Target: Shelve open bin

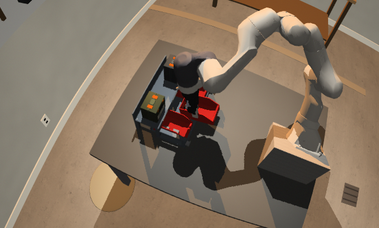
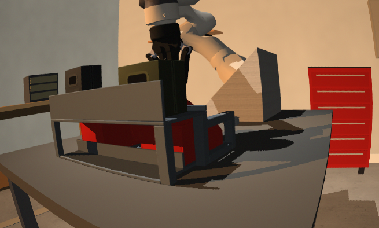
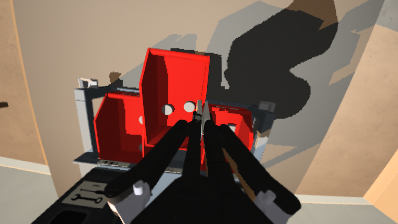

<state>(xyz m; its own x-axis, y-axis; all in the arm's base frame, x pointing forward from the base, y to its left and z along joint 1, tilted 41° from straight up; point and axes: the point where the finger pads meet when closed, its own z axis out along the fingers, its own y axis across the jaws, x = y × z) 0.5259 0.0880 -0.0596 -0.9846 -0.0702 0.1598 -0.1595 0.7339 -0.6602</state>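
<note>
My gripper (image 3: 201, 106) (image 1: 192, 109) is shut on the thin right side wall of a red open bin (image 3: 175, 82) (image 1: 210, 111). The bin sits in the middle place of the dark shelf (image 3: 81, 98) (image 1: 138, 116) and juts well out past the shelf's front. Two round white parts (image 3: 168, 108) lie in it near the fingers. A red bin (image 3: 116, 127) (image 1: 176, 125) stands in the row on one side and another red bin (image 3: 231, 121) on the other. In the exterior view my fingertips are hidden behind an olive box (image 2: 137, 76), and red bin walls (image 2: 117, 134) show under the shelf's board (image 2: 108, 101).
An olive box (image 1: 153, 105) and a black box (image 1: 169, 70) stand on the shelf's upper board. The shelf stands on a brown table (image 1: 261, 95). My arm's wooden pedestal (image 1: 290, 168) is at the table's right. A red drawer cabinet (image 2: 341, 116) stands off the table.
</note>
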